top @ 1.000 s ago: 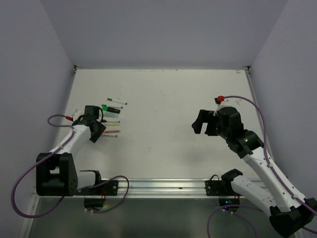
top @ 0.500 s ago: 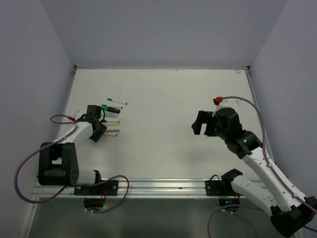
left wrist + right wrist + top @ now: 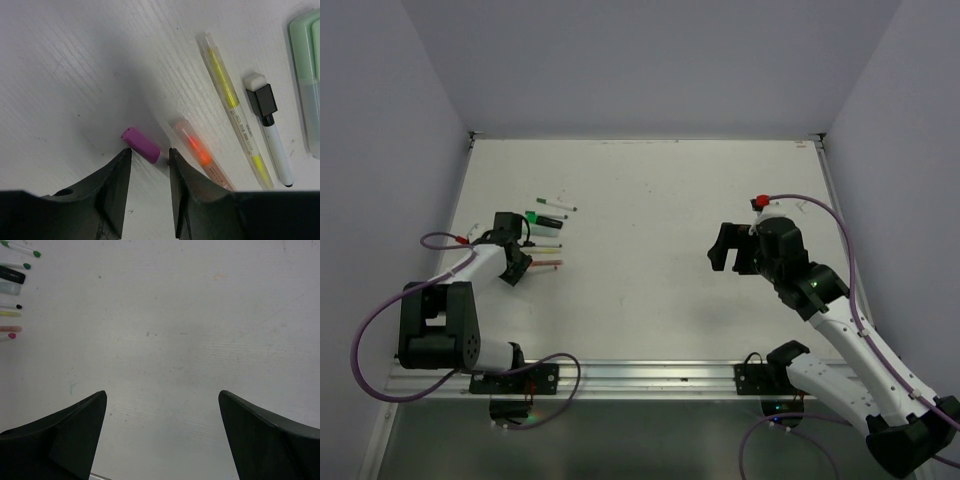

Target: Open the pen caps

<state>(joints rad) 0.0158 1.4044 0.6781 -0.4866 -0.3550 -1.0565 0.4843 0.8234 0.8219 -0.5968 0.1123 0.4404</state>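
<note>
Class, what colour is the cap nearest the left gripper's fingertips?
Pinkish purple: the cap shows best in the left wrist view.

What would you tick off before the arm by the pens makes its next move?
1. Pink cap between the left gripper fingers: ok.
2. Jaws clamped on the cap: not ok, they stand apart.
3. Orange pen clear of the fingers: cannot tell, it lies close beside one.
4. Right gripper open: ok.
5. Right gripper near the pens: not ok, it hangs over bare table, far from them.
</note>
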